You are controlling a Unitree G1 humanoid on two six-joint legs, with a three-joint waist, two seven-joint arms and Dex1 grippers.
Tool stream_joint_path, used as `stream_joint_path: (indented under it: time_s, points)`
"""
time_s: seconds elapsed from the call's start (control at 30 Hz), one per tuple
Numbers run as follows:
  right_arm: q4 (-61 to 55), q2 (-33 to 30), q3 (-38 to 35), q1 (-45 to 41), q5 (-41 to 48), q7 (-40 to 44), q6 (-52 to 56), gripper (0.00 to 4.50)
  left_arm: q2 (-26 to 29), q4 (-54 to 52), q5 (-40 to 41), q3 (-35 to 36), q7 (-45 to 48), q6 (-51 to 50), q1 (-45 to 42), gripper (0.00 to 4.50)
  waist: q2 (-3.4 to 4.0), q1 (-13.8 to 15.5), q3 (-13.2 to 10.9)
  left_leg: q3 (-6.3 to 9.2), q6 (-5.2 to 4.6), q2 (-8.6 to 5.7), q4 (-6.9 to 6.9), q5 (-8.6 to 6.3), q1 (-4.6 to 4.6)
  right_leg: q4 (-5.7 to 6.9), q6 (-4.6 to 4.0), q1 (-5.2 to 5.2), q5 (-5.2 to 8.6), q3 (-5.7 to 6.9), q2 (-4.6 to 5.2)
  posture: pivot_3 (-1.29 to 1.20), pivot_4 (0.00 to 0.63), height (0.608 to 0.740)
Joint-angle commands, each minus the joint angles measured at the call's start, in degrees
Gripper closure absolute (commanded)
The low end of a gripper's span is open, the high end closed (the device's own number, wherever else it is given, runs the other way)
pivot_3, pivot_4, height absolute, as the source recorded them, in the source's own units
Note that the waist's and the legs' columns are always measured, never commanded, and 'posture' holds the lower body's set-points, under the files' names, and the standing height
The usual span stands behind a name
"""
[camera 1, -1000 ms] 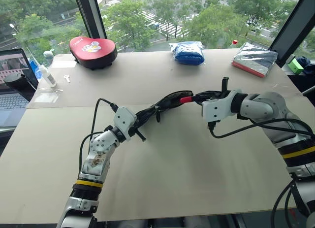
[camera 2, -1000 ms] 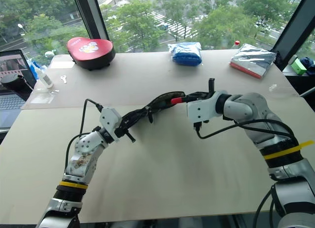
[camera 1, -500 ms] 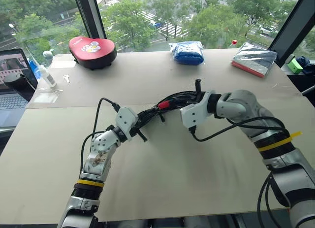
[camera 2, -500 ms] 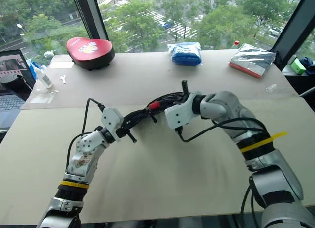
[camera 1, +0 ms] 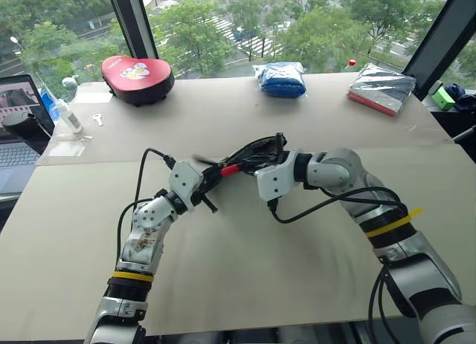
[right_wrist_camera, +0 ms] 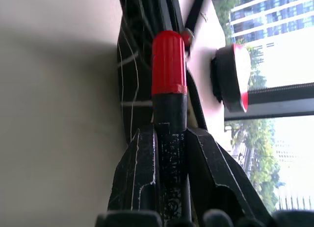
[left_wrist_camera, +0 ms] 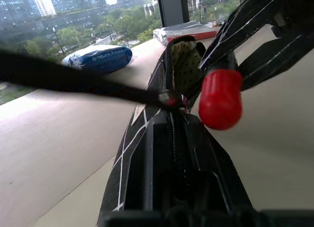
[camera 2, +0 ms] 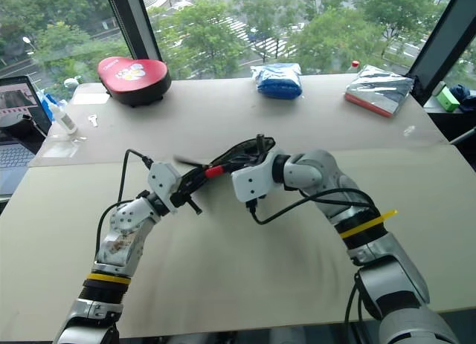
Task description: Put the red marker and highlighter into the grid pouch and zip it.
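At table centre, the left gripper (camera 1: 204, 186) pinches the limp grid pouch (camera 1: 249, 154) (best held by its edge). Just right of it, the right gripper (camera 1: 249, 164) clamps the rigid, light red marker (camera 1: 229, 169), cap at the pouch's mouth.

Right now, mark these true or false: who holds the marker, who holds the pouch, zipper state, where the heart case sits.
1. The right gripper holds the red marker. True.
2. The left gripper is open and holds nothing. False: it is shut on the grid pouch.
3. The pouch is zipped shut. False: its mouth gapes open.
4. The red heart-shaped case sits at the table's far left. True.
5. The marker lies on the table. False: it is held beside the pouch.
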State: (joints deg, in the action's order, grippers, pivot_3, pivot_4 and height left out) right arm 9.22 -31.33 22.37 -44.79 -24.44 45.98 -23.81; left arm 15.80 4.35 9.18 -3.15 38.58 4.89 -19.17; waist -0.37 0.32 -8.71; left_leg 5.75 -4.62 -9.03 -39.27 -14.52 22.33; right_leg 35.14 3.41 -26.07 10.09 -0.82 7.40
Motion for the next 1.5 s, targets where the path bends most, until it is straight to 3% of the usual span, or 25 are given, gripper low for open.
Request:
stream_joint_path:
  time_s: [0.03,0.3,0.67,0.83,1.07,1.5]
  points:
    - [2.97,-2.64,-1.68,-3.9,-3.41,-3.36,-1.6,4.06,-0.14,-2.49,0.95,-0.93,0.83,0.89,-1.11,4.5,0.0,0.15,0.0,-0.01,0.0,-0.01,-0.01,0.0,0.0,-0.02,0.0,-0.01,0.0,0.0,0.0,0.0,0.15,0.74]
    - [7.09,-9.0,-4.96,-8.24,-3.16,-4.37,-2.14,4.06,-0.09,-2.62,0.94,-0.92,0.88,0.87,-0.92,4.5,0.0,0.1,0.0,-0.01,0.04,0.02,0.09,0.02,0.0,-0.01,-0.02,-0.07,-0.01,-0.02,-0.01,0.0,0.15,0.74]
    - [3.16,-14.54,-4.96,-5.07,-5.37,-3.57,-1.3,4.06,0.13,-2.46,0.88,-0.53,0.65,1.08,-0.9,4.5,0.0,0.02,0.0,-0.02,0.04,0.03,0.09,0.02,0.01,-0.02,-0.02,-0.06,-0.01,-0.04,0.0,0.0,0.15,0.74]
    - [-3.12,-13.68,-5.05,-2.01,-6.36,-0.15,6.8,4.06,0.2,-2.45,0.86,-0.47,0.62,1.05,-0.86,4.5,0.0,0.16,0.0,-0.03,0.03,0.03,0.09,0.02,0.02,-0.02,-0.02,-0.05,-0.01,-0.04,0.0,0.0,0.15,0.74]
    - [-2.06,-10.79,-3.27,-3.15,-12.06,-2.53,11.81,4.06,0.01,-1.94,0.85,-0.7,0.83,1.19,-1.41,4.5,0.0,0.2,0.0,-0.03,0.03,0.02,0.08,0.03,0.01,-0.01,-0.02,-0.05,-0.01,-0.04,0.01,0.0,0.15,0.74]
    - [-2.66,-2.05,1.49,-4.19,-13.66,-2.86,10.58,4.06,-0.35,-2.27,0.79,-0.83,0.42,1.0,-1.29,4.5,0.0,0.0,0.0,-0.02,0.04,0.02,0.08,0.03,0.01,0.0,-0.02,-0.06,-0.01,-0.03,0.0,0.0,0.15,0.74]
